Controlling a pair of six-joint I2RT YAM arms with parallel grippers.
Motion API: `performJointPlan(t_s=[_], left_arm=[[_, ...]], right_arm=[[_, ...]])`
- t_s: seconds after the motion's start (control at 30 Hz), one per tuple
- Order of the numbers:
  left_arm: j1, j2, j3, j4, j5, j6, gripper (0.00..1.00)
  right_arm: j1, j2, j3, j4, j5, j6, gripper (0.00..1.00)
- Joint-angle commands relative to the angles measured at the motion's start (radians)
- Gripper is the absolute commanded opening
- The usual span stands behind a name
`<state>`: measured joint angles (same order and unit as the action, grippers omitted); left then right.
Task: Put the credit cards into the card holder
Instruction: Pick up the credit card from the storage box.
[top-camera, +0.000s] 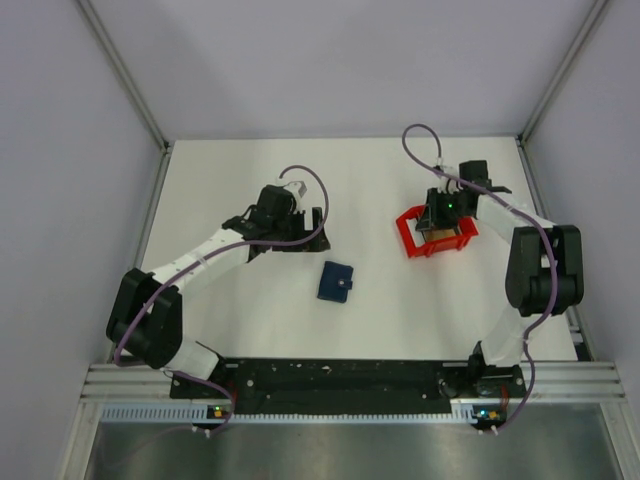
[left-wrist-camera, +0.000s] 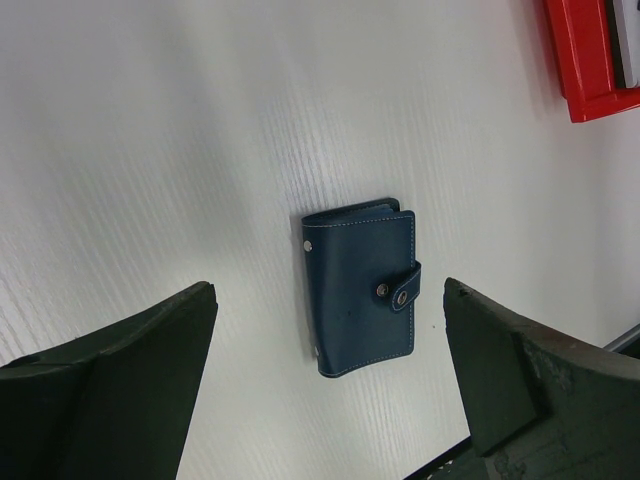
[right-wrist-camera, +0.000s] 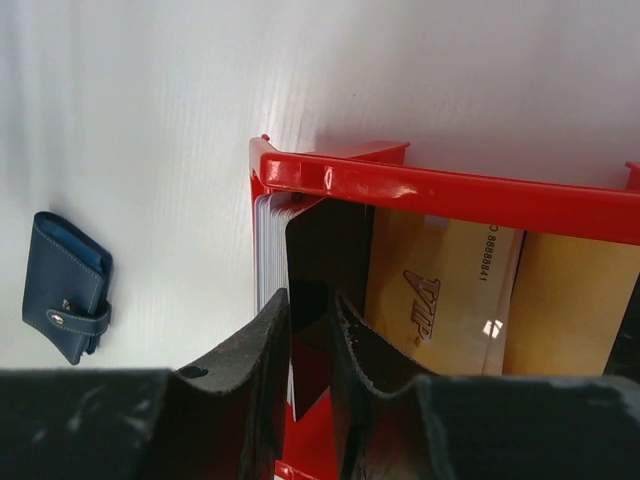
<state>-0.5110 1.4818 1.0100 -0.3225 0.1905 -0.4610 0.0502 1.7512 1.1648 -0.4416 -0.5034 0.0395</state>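
The card holder (top-camera: 336, 281) is a closed navy-blue case lying flat mid-table, with its snap tab fastened. In the left wrist view the card holder (left-wrist-camera: 360, 290) lies below and between my spread fingers. My left gripper (top-camera: 312, 232) is open and empty, hovering just behind and left of the holder. My right gripper (top-camera: 440, 222) reaches into the red bin (top-camera: 410, 240). In the right wrist view my right gripper (right-wrist-camera: 312, 320) is closing on an upright credit card (right-wrist-camera: 330, 250) that looks dark in shadow. A gold credit card (right-wrist-camera: 440, 290) lies flat in the bin, and several white cards (right-wrist-camera: 266, 250) stand on edge by the bin's left wall.
The red bin (right-wrist-camera: 450, 190) stands at the right of the white table, and its corner (left-wrist-camera: 590, 70) shows in the left wrist view. The card holder (right-wrist-camera: 65, 285) also shows left of the bin in the right wrist view. Grey walls enclose the table.
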Motion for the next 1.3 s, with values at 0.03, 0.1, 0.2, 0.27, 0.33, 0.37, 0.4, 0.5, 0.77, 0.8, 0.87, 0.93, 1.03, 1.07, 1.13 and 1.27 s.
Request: performJointPlan(t_s=[0.03,0.1,0.2,0.27,0.33,0.37,0.4,0.5,0.77,0.8,0.87,0.93,1.03,1.07,1.13,1.27], left_arm=[[0.005,0.011,0.032,0.026,0.009,0.008,0.98],[0.005,0.012,0.032,0.026,0.009,0.007,0.98],[0.005,0.015,0.033,0.028,0.012,0.008,0.98],[0.005,0.017,0.033,0.026,0.009,0.008,0.98],[0.005,0.018,0.033,0.028,0.009,0.01,0.98],[0.005,0.02,0.033,0.028,0.009,0.01,0.98],[0.005,0.02,0.035,0.028,0.009,0.01,0.98],[0.006,0.023,0.036,0.03,0.013,0.01,0.98],[0.006,0.029,0.039,0.031,0.018,0.01,0.98],[0.006,0.028,0.039,0.031,0.018,0.01,0.98],[0.008,0.026,0.039,0.031,0.015,0.007,0.98],[0.008,0.026,0.039,0.031,0.017,0.008,0.98],[0.008,0.025,0.039,0.028,0.015,0.008,0.98],[0.008,0.021,0.038,0.026,0.015,0.008,0.98],[0.006,0.017,0.035,0.023,0.009,0.008,0.98],[0.006,0.0,0.025,0.019,-0.017,0.001,0.98]], right_arm=[[0.013,-0.025,0.019,0.003,-0.03,-0.001,0.18],[0.011,-0.027,0.022,0.004,-0.04,-0.001,0.17],[0.004,-0.032,0.027,0.0,-0.018,0.005,0.17],[-0.003,-0.044,0.026,0.0,-0.006,0.005,0.14],[-0.01,-0.056,0.029,-0.002,0.002,0.005,0.14],[-0.012,-0.059,0.032,-0.002,-0.003,0.007,0.14],[-0.013,-0.058,0.036,-0.003,-0.012,0.011,0.13],[-0.015,-0.056,0.042,-0.006,-0.052,0.011,0.13],[-0.016,-0.051,0.05,-0.019,-0.08,0.016,0.09],[-0.016,-0.058,0.05,-0.017,-0.081,0.019,0.05],[-0.018,-0.073,0.059,-0.019,-0.073,0.023,0.03],[-0.019,-0.082,0.068,-0.02,-0.06,0.034,0.0],[-0.023,-0.102,0.073,-0.026,-0.029,0.043,0.0],[-0.023,-0.111,0.07,-0.023,-0.009,0.045,0.0],[-0.023,-0.136,0.072,-0.028,0.038,0.049,0.0],[-0.021,-0.217,0.069,-0.031,0.091,0.068,0.0]])
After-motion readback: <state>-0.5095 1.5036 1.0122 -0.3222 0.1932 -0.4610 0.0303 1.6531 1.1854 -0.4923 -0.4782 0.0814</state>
